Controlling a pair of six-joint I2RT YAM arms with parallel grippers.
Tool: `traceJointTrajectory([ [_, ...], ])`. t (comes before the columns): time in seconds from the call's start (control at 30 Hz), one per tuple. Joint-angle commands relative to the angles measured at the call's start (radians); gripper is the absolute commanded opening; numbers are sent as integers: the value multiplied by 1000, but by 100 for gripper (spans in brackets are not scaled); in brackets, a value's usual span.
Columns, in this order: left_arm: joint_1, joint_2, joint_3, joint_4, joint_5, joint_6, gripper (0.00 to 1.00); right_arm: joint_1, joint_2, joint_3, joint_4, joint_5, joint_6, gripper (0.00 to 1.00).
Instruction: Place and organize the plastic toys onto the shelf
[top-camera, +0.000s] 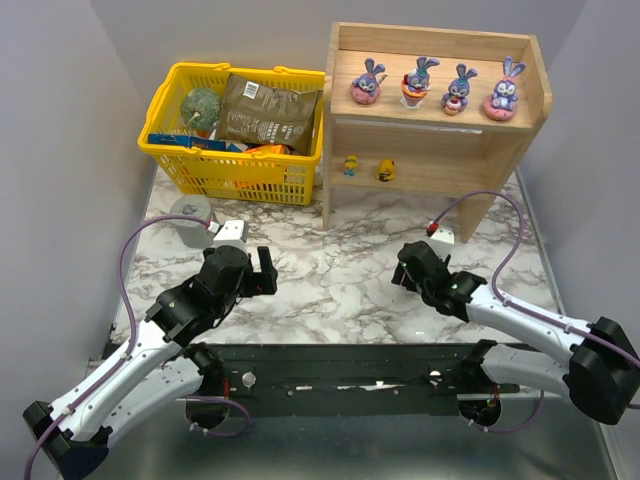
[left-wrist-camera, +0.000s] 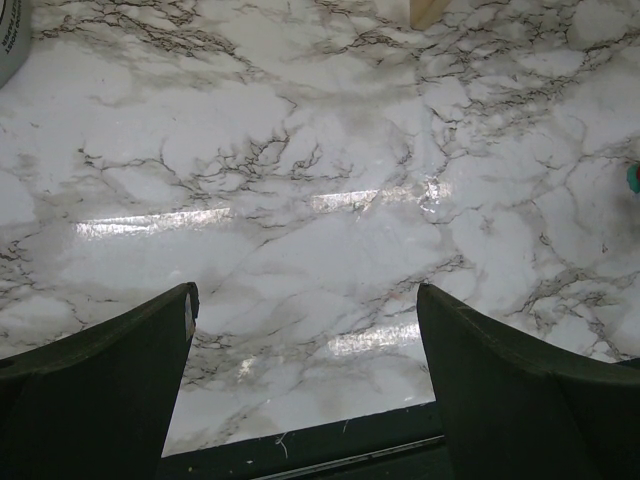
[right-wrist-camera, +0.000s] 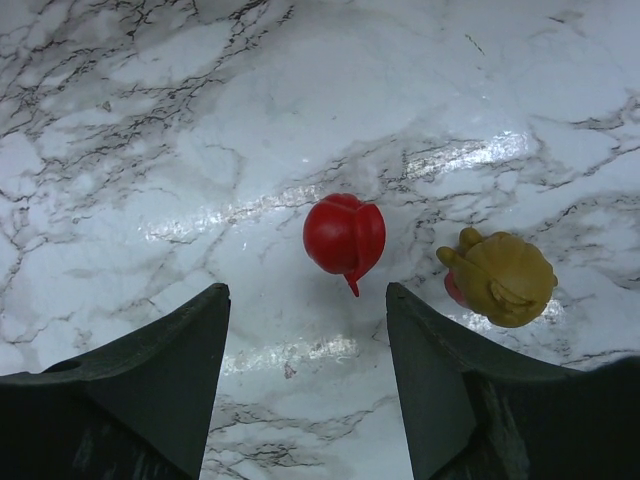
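Observation:
The wooden shelf (top-camera: 500, 150) stands at the back right. Several purple-blue bunnies line its top tier, and two small yellow toys (top-camera: 351, 163) (top-camera: 386, 170) sit on the lower tier. On the marble, a red toy (right-wrist-camera: 344, 236) lies just beyond my right gripper (right-wrist-camera: 307, 290), which is open with nothing between its fingers. A yellow-tan toy (right-wrist-camera: 497, 277) lies to the red one's right. In the top view my right gripper (top-camera: 405, 268) hides both toys. My left gripper (left-wrist-camera: 305, 295) (top-camera: 264, 272) hangs wide open over bare marble.
A yellow basket (top-camera: 235, 178) with packets and a green ball stands at the back left, next to the shelf. A grey round container (top-camera: 189, 218) sits in front of it, near my left arm. A shelf leg (left-wrist-camera: 430, 10) shows at the top of the left wrist view.

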Motion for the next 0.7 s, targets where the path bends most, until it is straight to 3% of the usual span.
traceJointTrajectory([
  [0.0,3,-4,11,13,13,11,99,5,35,-23,7,45,41,71],
  [0.67,3,-7,11,13,13,11,99,5,205,-34,175,-18,49,77],
])
